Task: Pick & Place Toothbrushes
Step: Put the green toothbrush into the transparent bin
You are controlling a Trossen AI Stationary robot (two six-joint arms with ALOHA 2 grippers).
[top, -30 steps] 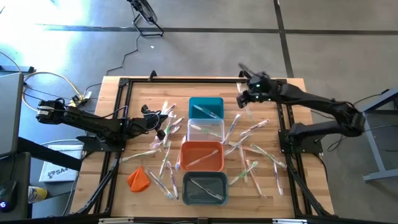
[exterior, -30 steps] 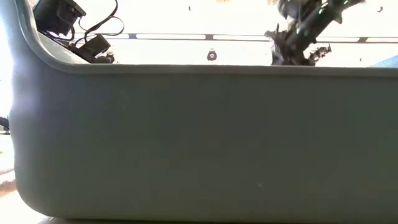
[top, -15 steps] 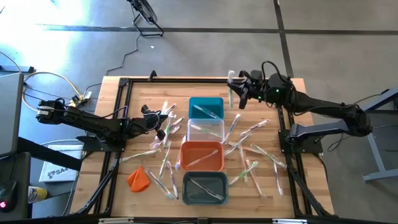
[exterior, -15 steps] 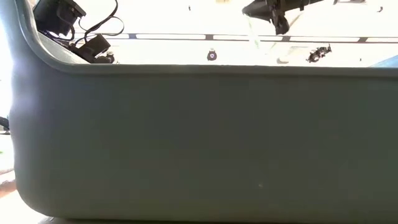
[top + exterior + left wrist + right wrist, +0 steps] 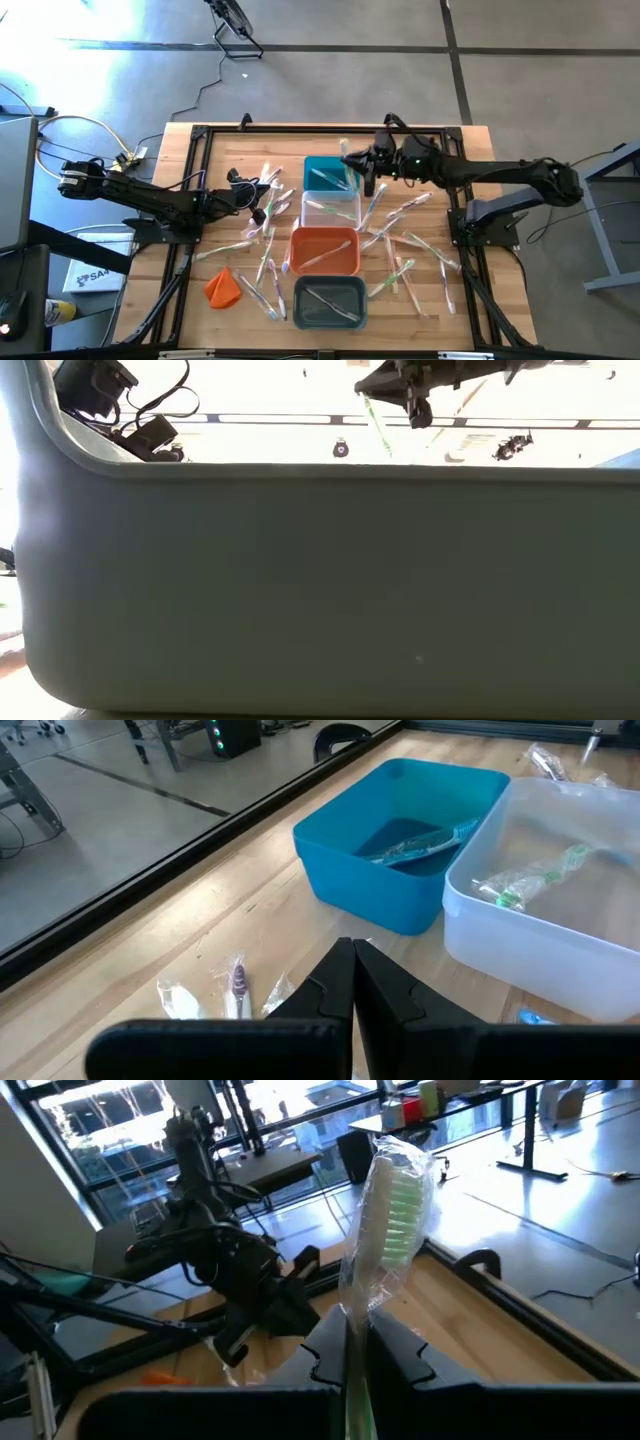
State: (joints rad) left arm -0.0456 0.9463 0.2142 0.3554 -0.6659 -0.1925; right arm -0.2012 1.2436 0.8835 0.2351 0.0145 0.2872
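Many wrapped toothbrushes lie scattered on the table on both sides of a row of bins: teal point(image 5: 331, 172), clear point(image 5: 330, 208), orange point(image 5: 325, 250) and grey point(image 5: 329, 300). The teal bin holds a toothbrush point(image 5: 420, 842), and so does the clear bin point(image 5: 530, 880). My right gripper point(image 5: 352, 160) hovers over the teal bin's far right corner, shut on a green-bristled toothbrush point(image 5: 392, 1190) in a clear wrapper. My left gripper point(image 5: 352, 970) point(image 5: 243, 195) rests shut and empty, low over the table left of the bins. My right gripper pinches the toothbrush between its two fingers on the wrapped handle just below the head point(image 5: 352, 1315). The fingers lie about level, coming from the table's right, across the stick. The toothbrush is lifted clear; its green handle point(image 5: 378, 425) slants down below the fingers.
A small orange lump point(image 5: 222, 287) lies near the front left. A black frame point(image 5: 190, 180) runs around the wooden table. The grey bin's wall point(image 5: 320, 590) fills most of the low view. Loose toothbrushes point(image 5: 400, 240) crowd the table right of the bins.
My right gripper has swung from the far right part of the table toward the left, to above the teal bin. It has tipped up from pointing down to about level. The toothbrush has stayed in its shut fingers, clear of the table.
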